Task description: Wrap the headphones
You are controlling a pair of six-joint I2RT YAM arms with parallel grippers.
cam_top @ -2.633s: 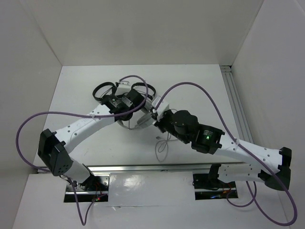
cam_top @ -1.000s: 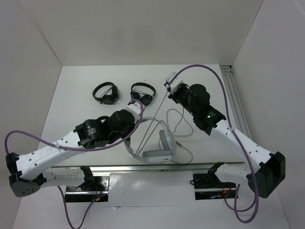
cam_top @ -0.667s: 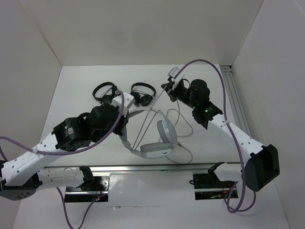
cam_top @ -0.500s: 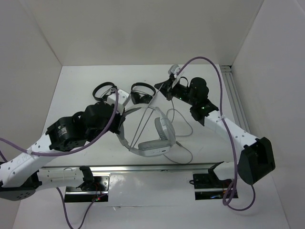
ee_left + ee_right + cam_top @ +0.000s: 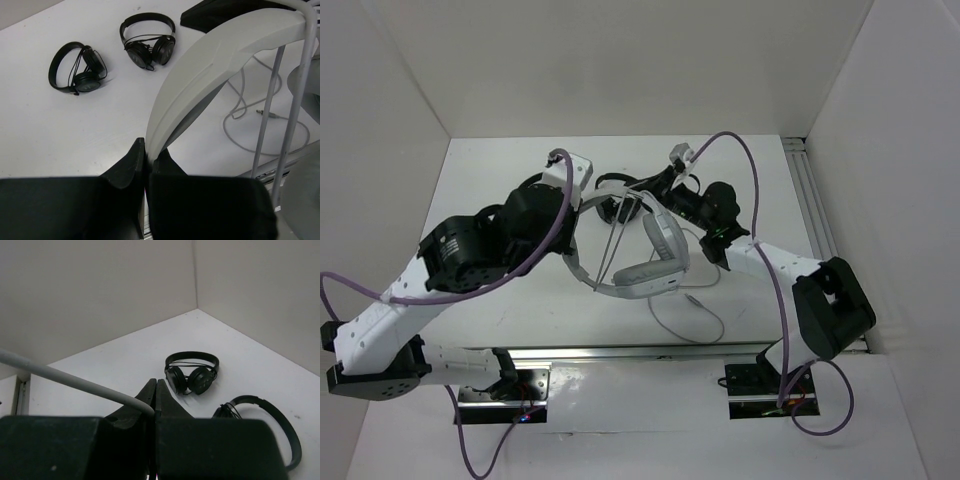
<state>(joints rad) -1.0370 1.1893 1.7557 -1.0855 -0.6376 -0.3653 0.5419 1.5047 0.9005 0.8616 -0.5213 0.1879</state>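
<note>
1. Table (image 5: 770, 190): white, walled on three sides.

2. Headphones (image 5: 665, 240): white and grey, over the table's middle, between my two wrists. The crown of the headband (image 5: 220, 55) points to my left arm and both earcups to my right, so the long axis runs left to right across the table. The top view shows the whole arc and both cups. My left wrist view shows the band rising from my fingers and part of each cup. I cannot tell whether the lower cup touches the table.

3. Black headsets: two, lying flat near the back of the table (image 5: 75, 70) (image 5: 147, 42). Both wrist views show the pair. From above one is partly hidden and the other is covered by my left arm.

4. Cable (image 5: 70, 381): thin and grey. Two taut strands cross the headband's opening, and a slack loop lies on the table with the jack plug (image 5: 267, 114) at its end. The plug shows in my left wrist view and the top view.

5. Left gripper (image 5: 146, 150): jaws clamped on the edge of the headband.

6. Right gripper (image 5: 155, 390): jaws nearly together, pinching the cable.
</note>
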